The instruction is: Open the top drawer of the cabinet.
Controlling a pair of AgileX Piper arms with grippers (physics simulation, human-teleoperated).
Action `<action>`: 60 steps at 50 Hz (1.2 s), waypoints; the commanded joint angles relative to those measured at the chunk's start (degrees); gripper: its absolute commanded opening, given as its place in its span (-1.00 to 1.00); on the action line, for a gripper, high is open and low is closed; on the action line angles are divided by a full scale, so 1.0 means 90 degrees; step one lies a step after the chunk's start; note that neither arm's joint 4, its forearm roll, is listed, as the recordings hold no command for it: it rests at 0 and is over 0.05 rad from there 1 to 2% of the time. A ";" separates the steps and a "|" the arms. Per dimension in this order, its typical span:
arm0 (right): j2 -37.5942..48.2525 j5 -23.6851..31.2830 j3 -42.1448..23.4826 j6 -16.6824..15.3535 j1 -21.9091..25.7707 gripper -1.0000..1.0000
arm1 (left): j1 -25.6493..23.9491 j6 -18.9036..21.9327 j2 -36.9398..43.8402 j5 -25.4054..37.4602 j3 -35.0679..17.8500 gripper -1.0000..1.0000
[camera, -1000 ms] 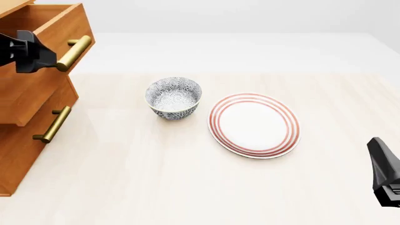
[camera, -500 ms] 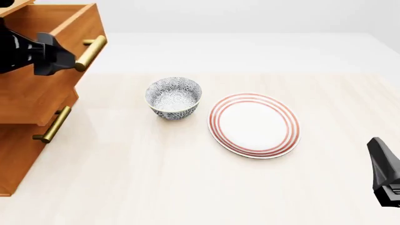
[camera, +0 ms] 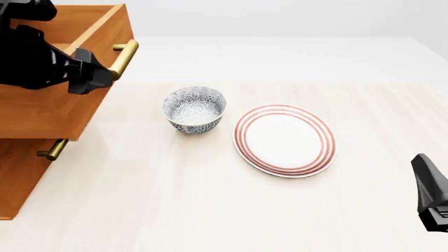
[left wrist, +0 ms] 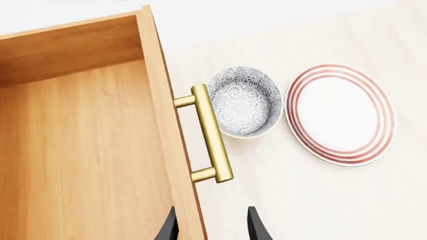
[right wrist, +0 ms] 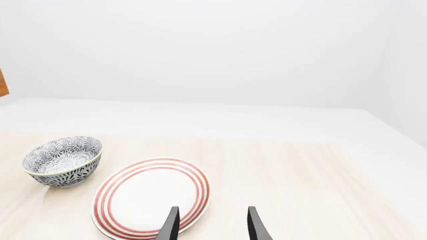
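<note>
The top drawer stood drawn well out of the cabinet, overhanging the lower drawers, its bare interior open to view. The left gripper was at the drawer's front panel; the brass bar handle lay just ahead of the tips, free of them, so the fingers held nothing. The bar's long axis ran along the drawer front, and the drawer pointed outward across the table toward the patterned bowl and striped plate. Judged rigid and sliding only along its runners, the drawer is best taken at the bar's middle, where smooth metal may slip. The right gripper was parted and empty.
</note>
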 commanded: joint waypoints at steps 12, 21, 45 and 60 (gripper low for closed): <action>-0.0003 0.0001 0.0002 -0.0001 0.0000 1.00 | -0.0576 0.0103 0.0260 -0.0040 -0.0024 1.00; -0.0003 0.0001 0.0002 0.0000 0.0000 1.00 | -0.0706 0.0131 0.0223 -0.0005 -0.0105 1.00; -0.0003 0.0002 0.0002 0.0001 0.0001 1.00 | -0.0999 0.0132 0.0382 0.0058 -0.0368 1.00; -0.0004 0.0000 0.0002 -0.0002 0.0002 1.00 | -0.0854 0.0306 0.0408 0.0434 -0.0961 1.00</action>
